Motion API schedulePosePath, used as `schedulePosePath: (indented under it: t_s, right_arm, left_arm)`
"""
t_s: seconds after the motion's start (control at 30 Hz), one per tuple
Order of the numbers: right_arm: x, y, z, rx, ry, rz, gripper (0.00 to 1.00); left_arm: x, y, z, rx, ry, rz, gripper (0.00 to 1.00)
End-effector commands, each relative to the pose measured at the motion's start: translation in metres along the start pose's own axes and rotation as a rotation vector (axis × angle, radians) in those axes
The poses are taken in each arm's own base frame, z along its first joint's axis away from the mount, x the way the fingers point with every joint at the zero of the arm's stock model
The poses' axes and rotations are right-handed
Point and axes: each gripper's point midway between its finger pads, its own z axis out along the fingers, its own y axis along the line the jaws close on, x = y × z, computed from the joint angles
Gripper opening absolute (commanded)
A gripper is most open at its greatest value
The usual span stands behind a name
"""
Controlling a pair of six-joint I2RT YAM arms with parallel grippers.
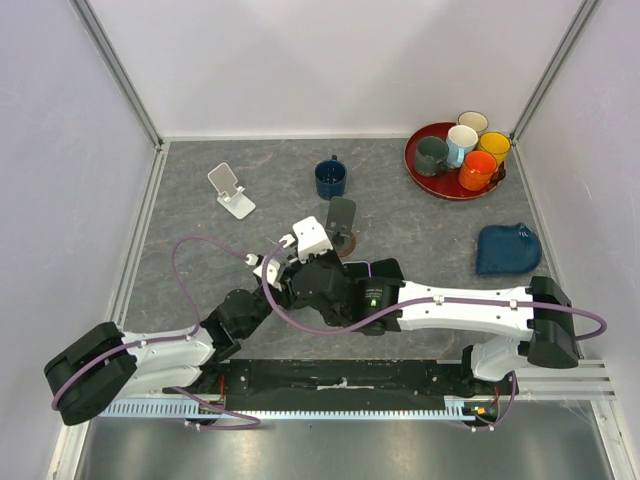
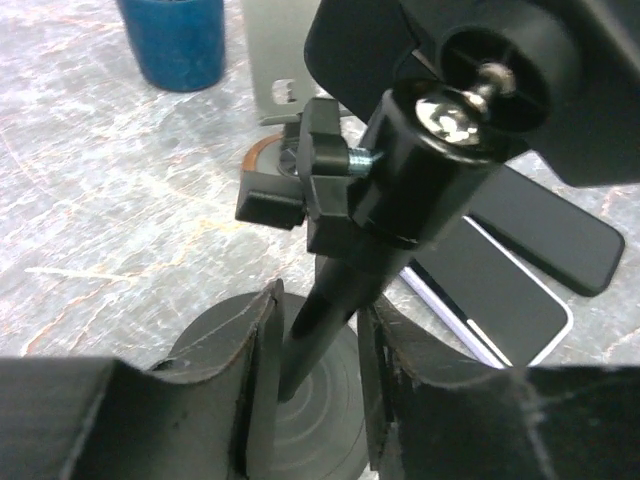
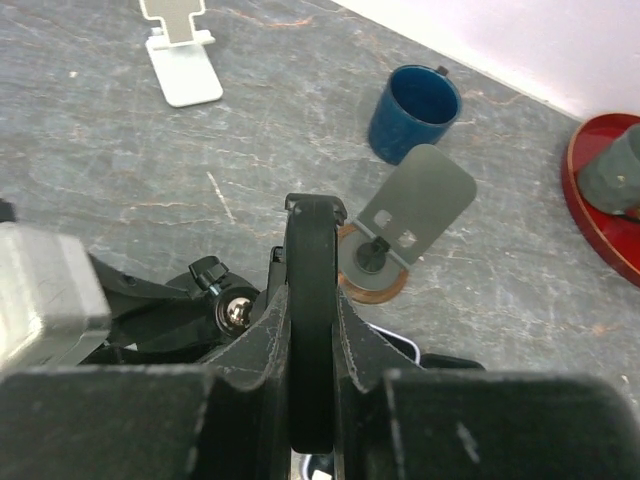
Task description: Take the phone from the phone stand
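Blue mug; red tray; blue cloth

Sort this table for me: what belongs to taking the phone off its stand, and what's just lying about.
For the job: black stand, its pole inside the left gripper, jaws parted; black slab clamped in the right gripper; white-edged phone lying flat beside the stand.
Lying about: white stand; grey stand; blue mug; red tray of mugs; blue cloth.

the top view looks down from high over the near edge of the surface, taking it all in. both wrist views sit low and close, on the near side of the blue mug, facing it; all three share that mug.
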Motion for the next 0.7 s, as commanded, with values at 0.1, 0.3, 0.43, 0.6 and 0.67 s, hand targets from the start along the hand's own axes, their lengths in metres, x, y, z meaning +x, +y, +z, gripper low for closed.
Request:
schedulePosePath:
  t_s: [0.1, 0.3, 0.43, 0.6, 0.67]
  right_arm:
    - [-0.076, 0.052, -0.027, -0.249, -0.103, 0.284, 0.00]
    - [-0.074, 0.051, -0.020, -0.206, -0.109, 0.225, 0.00]
    - [-0.073, 0.053, -0.019, -0.193, -0.106, 0.180, 0.00]
    - [-0.069, 0.059, -0.021, -0.227, -0.097, 0.169, 0.06]
    - [-0.068, 0.056, -0.024, -0.231, -0.096, 0.170, 0.11]
  left_arm:
    - [0.006, 0.052, -0.008, -0.271, 0.019, -0.049, 0.54]
    - [0.000, 0.041, -0.015, -0.225, 0.025, -0.165, 0.58]
    - [-0.002, 0.039, -0.019, -0.223, 0.025, -0.192, 0.56]
    - [0.008, 0.035, -0.016, -0.195, 0.044, -0.180, 0.13]
    - [0.005, 0.029, -0.013, -0.158, 0.032, -0.176, 0.02]
